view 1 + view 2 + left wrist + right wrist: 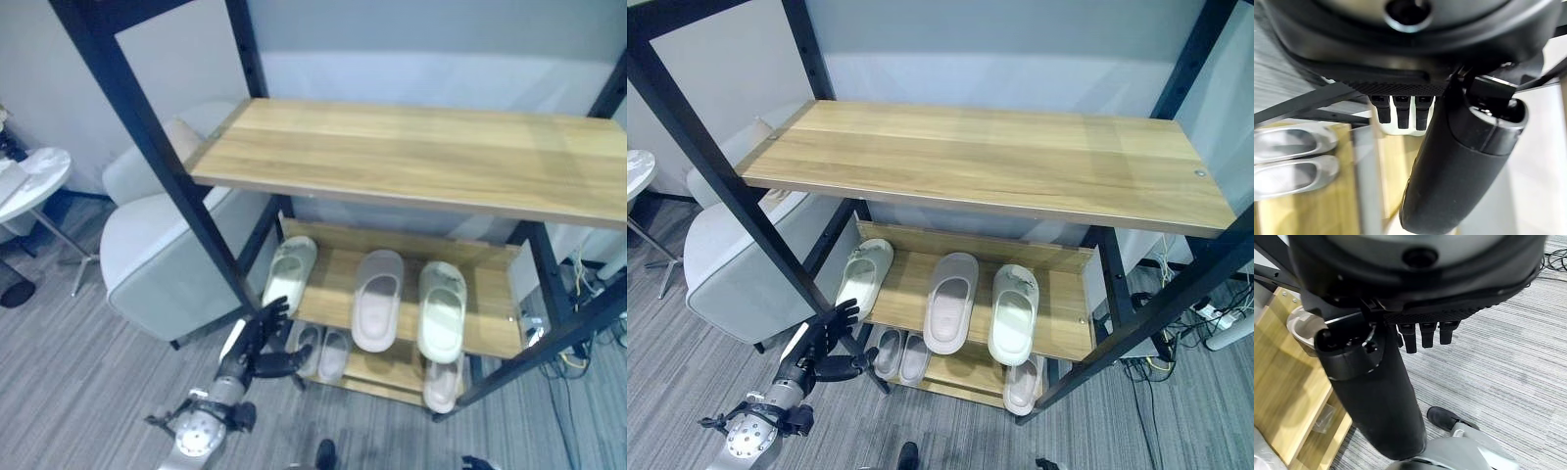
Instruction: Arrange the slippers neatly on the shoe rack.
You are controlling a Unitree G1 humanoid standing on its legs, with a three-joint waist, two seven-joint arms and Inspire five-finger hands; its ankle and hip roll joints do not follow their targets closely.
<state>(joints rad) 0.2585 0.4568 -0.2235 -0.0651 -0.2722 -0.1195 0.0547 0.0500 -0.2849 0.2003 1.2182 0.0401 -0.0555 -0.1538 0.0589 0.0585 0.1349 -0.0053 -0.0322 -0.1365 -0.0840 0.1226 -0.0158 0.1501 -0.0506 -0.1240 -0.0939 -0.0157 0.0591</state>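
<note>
The shoe rack (411, 157) has a black frame and wooden shelves. On the middle shelf lie a pale green slipper (290, 269) at the left, a lilac slipper (377, 299) in the middle and another pale green slipper (443, 310) at the right. On the bottom shelf a grey pair (321, 351) lies at the left and a pinkish slipper (443, 384) at the right. My left hand (260, 343) is open by the rack's front left post, its fingers spread just below the left slipper's heel. My right hand (1371, 396) hangs open over the carpet beside the rack's end, holding nothing.
A pale grey armchair (157, 255) stands close to the rack's left side. A small round marble table (34, 181) is further left. Cables and a power strip (1229, 328) lie on the grey carpet at the right.
</note>
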